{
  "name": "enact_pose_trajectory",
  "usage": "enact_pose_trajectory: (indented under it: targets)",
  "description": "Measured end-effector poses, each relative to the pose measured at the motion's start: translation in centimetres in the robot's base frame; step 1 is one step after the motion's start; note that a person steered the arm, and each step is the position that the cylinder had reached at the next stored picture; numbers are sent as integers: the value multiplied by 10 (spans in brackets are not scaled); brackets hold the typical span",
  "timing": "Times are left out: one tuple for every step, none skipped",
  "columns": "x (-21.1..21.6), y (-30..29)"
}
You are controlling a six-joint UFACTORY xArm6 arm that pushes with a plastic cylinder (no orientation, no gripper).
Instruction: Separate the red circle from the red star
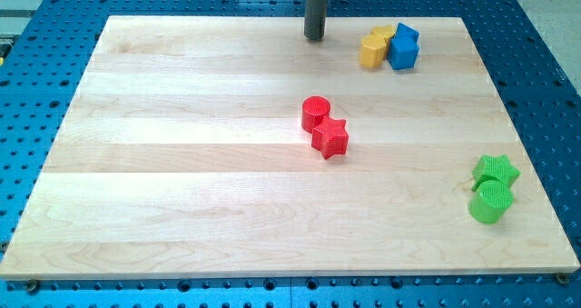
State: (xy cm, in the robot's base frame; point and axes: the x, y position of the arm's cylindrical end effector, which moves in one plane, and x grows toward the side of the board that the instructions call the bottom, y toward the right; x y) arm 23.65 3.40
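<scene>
The red circle (315, 113) sits near the middle of the table (182, 163), touching the red star (330, 137) just below and to its right, so the pair is not yet separated. Both look like matte moulded blocks, one round, one lobed. The tip (314, 37) of the dark rod stands well above them near the view's top edge, touching no block; the arm carries no gripper, so nothing opens or closes. A push between the two seems likely next.
</scene>
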Motion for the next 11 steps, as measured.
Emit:
enact_pose_trajectory:
  targets:
    - [46, -11]
    - [81, -11]
    - [110, -6]
    - [149, -65]
    - [185, -23]
    - [182, 59]
    - [183, 136]
    - [178, 72]
    - [128, 85]
    - [143, 127]
    - [149, 118]
